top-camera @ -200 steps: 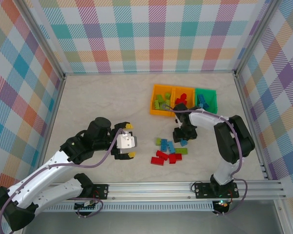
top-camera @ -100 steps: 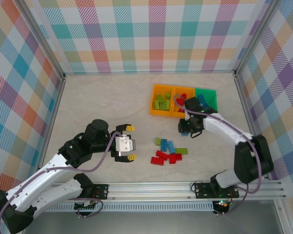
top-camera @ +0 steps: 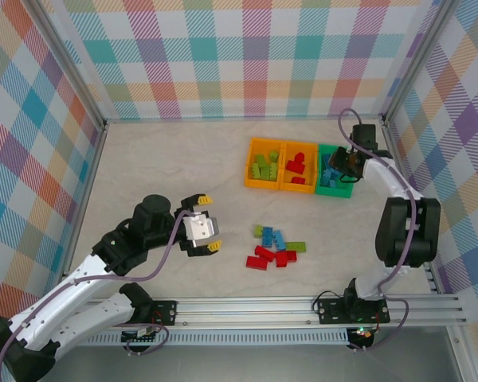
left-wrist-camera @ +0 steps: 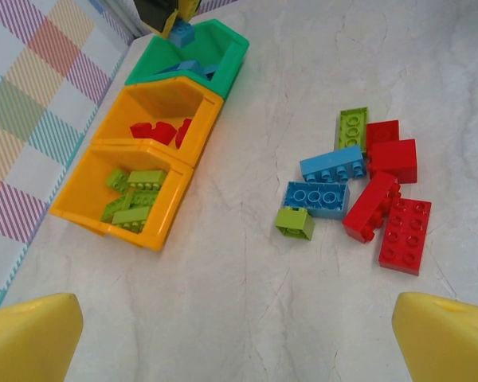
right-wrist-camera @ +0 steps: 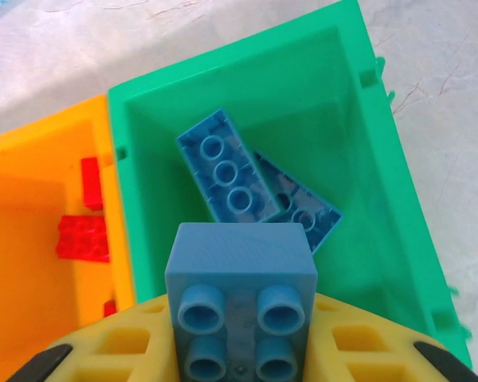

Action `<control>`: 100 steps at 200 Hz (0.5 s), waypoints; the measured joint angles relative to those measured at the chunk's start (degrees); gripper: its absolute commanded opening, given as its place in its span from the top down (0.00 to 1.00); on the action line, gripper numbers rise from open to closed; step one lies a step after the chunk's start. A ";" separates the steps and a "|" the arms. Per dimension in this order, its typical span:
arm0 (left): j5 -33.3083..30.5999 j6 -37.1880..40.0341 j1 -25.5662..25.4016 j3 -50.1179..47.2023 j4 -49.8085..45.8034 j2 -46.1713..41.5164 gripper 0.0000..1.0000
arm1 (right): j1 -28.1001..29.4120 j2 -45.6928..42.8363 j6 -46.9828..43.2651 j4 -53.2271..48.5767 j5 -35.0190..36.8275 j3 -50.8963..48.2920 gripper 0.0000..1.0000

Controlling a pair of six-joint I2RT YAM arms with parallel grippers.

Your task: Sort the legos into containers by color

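The right gripper point(top-camera: 343, 163) clamps a blue brick point(right-wrist-camera: 240, 267) just above the green bin point(right-wrist-camera: 382, 183), where two more blue bricks point(right-wrist-camera: 227, 175) lie. The left gripper point(top-camera: 209, 224) hangs wide open over the tabletop point(top-camera: 167, 167), near the loose legos point(top-camera: 272, 247).

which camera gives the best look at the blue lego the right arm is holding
Right wrist: the blue lego sits close up, studs facing the lens, against the yellow fingers above the green bin. Left wrist shows it tiny at the top edge; top external barely resolves it.
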 measured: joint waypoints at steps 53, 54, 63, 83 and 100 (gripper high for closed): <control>-0.35 -0.11 0.04 -0.42 0.15 0.04 0.00 | -0.17 1.05 -2.10 -0.68 2.99 3.13 0.23; -0.35 -0.15 0.04 -0.42 0.17 0.04 0.00 | -0.17 0.94 -2.03 -0.72 2.99 3.13 0.23; -0.33 -0.20 0.04 -0.42 0.35 0.07 0.00 | -0.17 -0.20 -2.08 -1.36 2.64 3.13 0.21; -0.26 -0.61 0.20 -0.42 0.70 0.46 0.00 | -0.15 -4.66 -1.84 -2.32 -0.59 1.90 0.18; -0.20 -1.81 0.55 -0.42 1.62 1.18 0.00 | -0.04 -11.21 -0.81 -2.25 -6.54 -2.10 0.17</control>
